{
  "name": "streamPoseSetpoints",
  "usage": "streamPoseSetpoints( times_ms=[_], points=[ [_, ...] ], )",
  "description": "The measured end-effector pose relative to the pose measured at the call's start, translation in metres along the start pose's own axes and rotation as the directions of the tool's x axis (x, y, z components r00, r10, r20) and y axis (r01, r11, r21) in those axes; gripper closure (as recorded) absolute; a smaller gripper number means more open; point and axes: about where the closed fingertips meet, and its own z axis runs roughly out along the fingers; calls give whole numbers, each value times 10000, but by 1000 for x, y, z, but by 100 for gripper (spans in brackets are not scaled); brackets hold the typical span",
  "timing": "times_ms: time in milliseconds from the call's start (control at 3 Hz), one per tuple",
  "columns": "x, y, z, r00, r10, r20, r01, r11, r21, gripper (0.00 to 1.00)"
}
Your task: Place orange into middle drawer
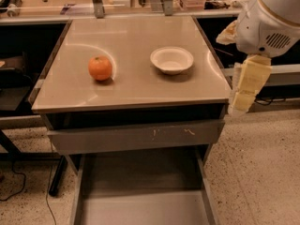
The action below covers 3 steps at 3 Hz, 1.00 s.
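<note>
orange (100,68): on the counter (131,36), left half, approx. midway btw. back and front edges, nearer the centre than the left edge; sits alone, nothing touching it; small dark stem dimple on top.
white bowl (171,60): upright, on the right half of counter, roughly level w/ the orange, well apart from it; looks empty.
claw (244,90): pale yellow, hangs pointing down just off the counter's right edge, near the front-right corner; not over the counter top; well apart from orange and bowl. Open or closed: can't tell from this angle. Nothing seen in it.
arm housing (269,18): white, rounded, w/ a vent grille, above the claw at the right, beyond the counter's back-right corner area.
upper drawer front (136,136): grey panel w/ pale scratch marks, directly under the counter's front edge; pulled out only slightly.
middle drawer (145,210): below the scratched panel, pulled out wide toward the viewer; flat grey floor, low side walls, nothing inside in the part that shows.
floor (262,163): speckled, right of the drawers.
cable (18,182): dark, on the floor at the left, beside the counter's leg.
</note>
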Motion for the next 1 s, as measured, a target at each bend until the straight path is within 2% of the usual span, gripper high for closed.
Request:
streamPoseSetpoints(
  times_ms=[333,667,1000],
  points=[
    [-1,1,0,10000,-86,-17,86,9999,-62,0],
    [-10,-2,12,9986,27,537,-26,10000,-18,0],
    [-60,-11,37,9733,216,2287,-200,9998,-94,0]
  ],
)
